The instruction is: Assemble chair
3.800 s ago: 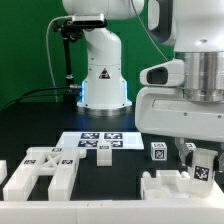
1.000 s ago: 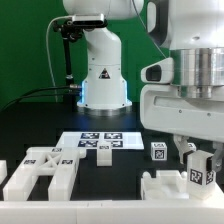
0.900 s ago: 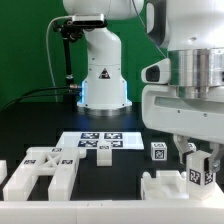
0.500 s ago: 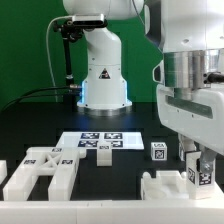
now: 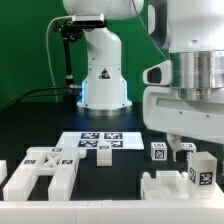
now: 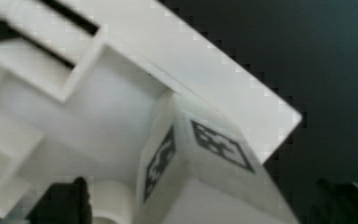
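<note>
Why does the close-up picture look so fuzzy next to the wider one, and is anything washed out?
Wrist view: the white chair part sits close, so its edges and tag look soft and its bright faces lose detail. Exterior view: crisper, the marker board tags read clearly; the near arm glares white against the table.

You can tell the gripper [image 5: 198,163] grips nothing: below the arm's wrist housing [image 5: 185,108] its jaws are open. Wrist view blurs the tagged chair part [image 6: 208,150], cropped at the edges.
</note>
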Controlling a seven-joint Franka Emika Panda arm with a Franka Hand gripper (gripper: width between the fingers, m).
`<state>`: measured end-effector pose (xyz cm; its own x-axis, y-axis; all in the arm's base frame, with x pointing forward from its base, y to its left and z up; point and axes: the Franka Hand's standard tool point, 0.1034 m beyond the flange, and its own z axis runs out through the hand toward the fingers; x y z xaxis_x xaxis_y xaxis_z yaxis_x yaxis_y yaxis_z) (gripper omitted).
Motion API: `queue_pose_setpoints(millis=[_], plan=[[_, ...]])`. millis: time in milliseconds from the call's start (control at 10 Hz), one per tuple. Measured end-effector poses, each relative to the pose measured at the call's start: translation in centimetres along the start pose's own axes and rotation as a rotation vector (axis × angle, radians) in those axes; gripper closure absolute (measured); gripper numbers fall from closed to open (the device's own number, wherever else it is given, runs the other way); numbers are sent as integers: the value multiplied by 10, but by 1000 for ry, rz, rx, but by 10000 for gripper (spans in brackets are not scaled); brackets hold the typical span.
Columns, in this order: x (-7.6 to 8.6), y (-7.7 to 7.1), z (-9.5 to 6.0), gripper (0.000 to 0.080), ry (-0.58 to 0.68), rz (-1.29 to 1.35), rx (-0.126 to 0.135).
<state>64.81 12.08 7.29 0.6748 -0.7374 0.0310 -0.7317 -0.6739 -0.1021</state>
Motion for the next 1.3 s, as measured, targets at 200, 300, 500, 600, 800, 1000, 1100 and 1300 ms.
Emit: queue_pose_setpoints(millis=[200,300,500,600,800,1000,1100,1300], plan=[[-3,0,1,152,-13,-159,-13],[-2,1,1,152,-11,-257,-16],[-1,-3,-3,151,-8,-671,-58],[-1,-4,-3,151,-6,-686,-51],[-2,-3,-2,179,-7,-634,-51],[-2,-3,-2,514,-9,-471,-46],[-2,-3,-1,514,-8,-407,-47],[-3,-4,-2,514,8,-121,-53]])
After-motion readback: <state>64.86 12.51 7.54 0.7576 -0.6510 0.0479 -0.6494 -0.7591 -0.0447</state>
